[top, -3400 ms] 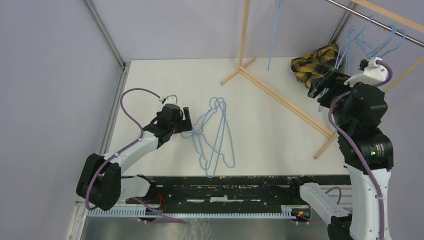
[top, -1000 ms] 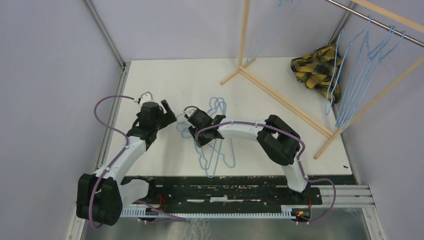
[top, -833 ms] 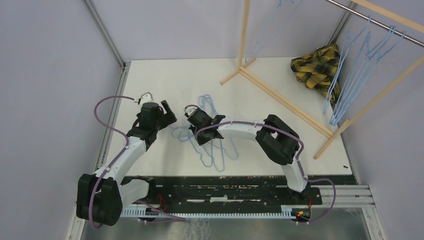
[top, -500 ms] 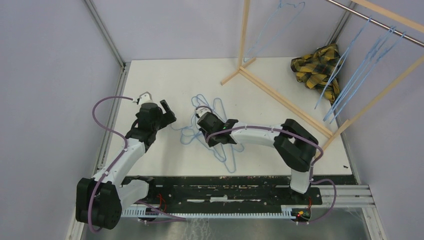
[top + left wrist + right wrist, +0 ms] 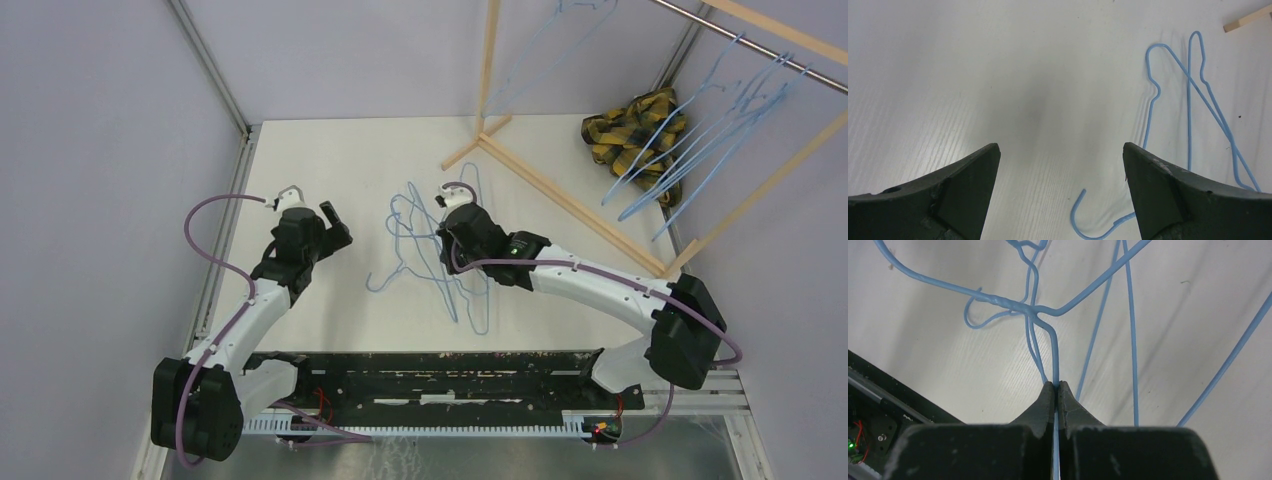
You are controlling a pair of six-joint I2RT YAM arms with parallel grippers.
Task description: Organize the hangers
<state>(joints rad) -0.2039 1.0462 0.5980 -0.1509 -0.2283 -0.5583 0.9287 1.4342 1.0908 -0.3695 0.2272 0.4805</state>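
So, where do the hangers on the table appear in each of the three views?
Top external: the hangers lie tangled at the centre, between the arms.
Left wrist: hangers in the right half, beyond the open left gripper.
Right wrist: hangers cross the upper picture; the right gripper is shut on one wire.
Shared landmark: the white table under them.

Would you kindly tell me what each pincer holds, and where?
Right pincer grips a thin light-blue wire hanger just below its twisted neck; left pincer holds nothing.
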